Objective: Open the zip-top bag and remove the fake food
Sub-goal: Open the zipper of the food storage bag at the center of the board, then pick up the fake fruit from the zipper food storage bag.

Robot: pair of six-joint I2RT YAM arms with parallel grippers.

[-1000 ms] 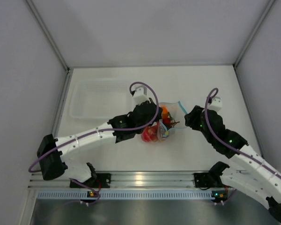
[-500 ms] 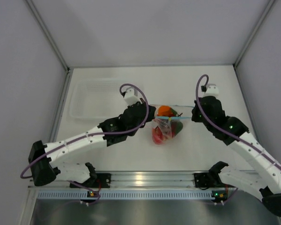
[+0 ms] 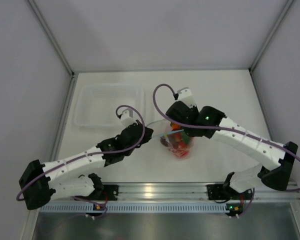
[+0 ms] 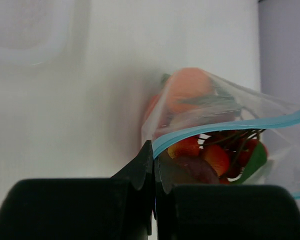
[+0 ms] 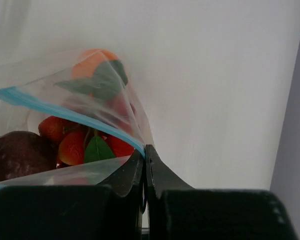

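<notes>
Fingers [image 4: 137, 175] of the left gripper [image 4: 153, 160] clamp one corner of the zip-top bag [image 4: 230, 110]; the right gripper [image 5: 144, 157] pinches the opposite corner. Fake food [image 5: 72, 142] fills the bag, which is near the middle of the table [image 3: 230, 95].

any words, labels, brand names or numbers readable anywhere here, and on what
None can be read: no print shows on the zip-top bag, the fake food, the clear tray, the left arm or the right arm.
</notes>
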